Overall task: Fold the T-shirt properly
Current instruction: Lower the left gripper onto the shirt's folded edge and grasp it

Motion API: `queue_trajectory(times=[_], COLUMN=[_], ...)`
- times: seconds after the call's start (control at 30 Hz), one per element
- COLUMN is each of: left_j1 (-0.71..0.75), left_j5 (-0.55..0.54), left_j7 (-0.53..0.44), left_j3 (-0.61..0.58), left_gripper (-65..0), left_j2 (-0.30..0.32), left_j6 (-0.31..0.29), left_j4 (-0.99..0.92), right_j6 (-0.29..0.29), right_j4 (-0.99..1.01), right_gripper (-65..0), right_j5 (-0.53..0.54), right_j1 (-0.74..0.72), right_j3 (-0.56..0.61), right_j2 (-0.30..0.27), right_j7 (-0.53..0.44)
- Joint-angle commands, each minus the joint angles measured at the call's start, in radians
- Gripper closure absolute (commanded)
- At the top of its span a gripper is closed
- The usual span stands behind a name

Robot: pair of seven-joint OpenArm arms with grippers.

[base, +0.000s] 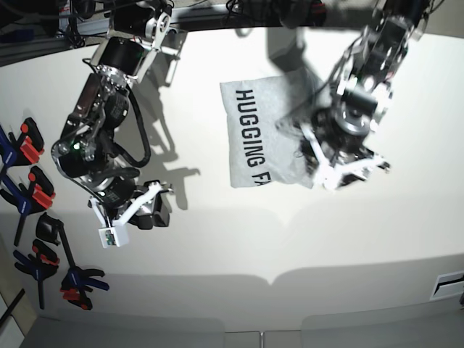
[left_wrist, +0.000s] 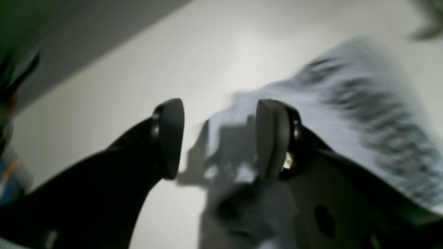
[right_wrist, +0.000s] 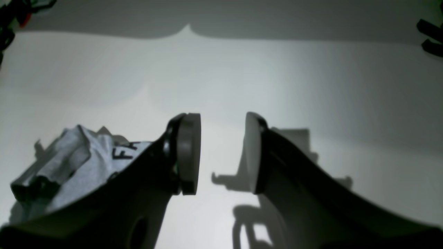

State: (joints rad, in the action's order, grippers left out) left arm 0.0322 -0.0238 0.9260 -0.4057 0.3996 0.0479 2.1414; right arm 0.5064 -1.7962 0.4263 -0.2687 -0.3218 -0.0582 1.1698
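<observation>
I'm seeing a light heather-grey T-shirt (base: 261,130) with black block lettering on a plain white desk (base: 239,239); black fingers (right_wrist: 188,152), red-and-blue clamps (base: 32,188) at left.

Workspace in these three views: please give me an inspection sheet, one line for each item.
Surface: white table, bare where visible.
Job's things: T-shirt grey, partly folded, lettering "HUGGING F" facing up.
Clutter: clamps along the base view's left edge.
End effectors: left end effector open over the shirt's edge, holding nothing; right end effector open, empty, over bare table.
Cables: black cable on the right arm.
Surroundings: dark frame at the far edge.
</observation>
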Motion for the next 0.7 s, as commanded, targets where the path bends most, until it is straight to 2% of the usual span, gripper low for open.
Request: queue_trajectory(times=[0.0, 0.1, 0.37, 0.43, 0.57, 0.67], left_j1=[0.012, 0.052, 0.012, 0.006, -0.044, -0.120], left_j5=[-0.019, -0.019, 0.009, 0.086, 0.319, 0.357], left_j7=[-0.025, -0.095, -0.147, -0.177, -0.183, -0.132], left_j3=[0.005, 0.005, 0.005, 0.005, 0.005, 0.005], left_gripper=[-30.9, -30.9, -30.9, -30.9, -30.9, -30.9], left_j2=[0.005, 0.000, -0.063, -0.083, -0.097, -0.058], left_j6=[-0.019, -0.030, -0.031, -0.036, -0.032, 0.048], left_j4=[0.007, -0.053, -0.238, -0.288, -0.406, -0.444], right_j6=[0.011, 0.010, 0.011, 0.011, 0.011, 0.010], right_j4=[-0.017, -0.017, -0.017, -0.017, -0.017, -0.017], right_gripper=[-20.6, -20.6, -20.6, -20.6, -20.6, -20.6], right_j5=[0.023, 0.024, 0.024, 0.024, 0.023, 0.024], right_j1=[-0.027, -0.027, -0.027, -0.027, -0.027, -0.027], right_j3=[0.001, 0.002, 0.002, 0.002, 0.002, 0.002], right_j2=[-0.005, -0.005, -0.002, 0.000, 0.000, 0.000], right_j7=[-0.027, -0.026, -0.028, -0.029, -0.029, -0.029])
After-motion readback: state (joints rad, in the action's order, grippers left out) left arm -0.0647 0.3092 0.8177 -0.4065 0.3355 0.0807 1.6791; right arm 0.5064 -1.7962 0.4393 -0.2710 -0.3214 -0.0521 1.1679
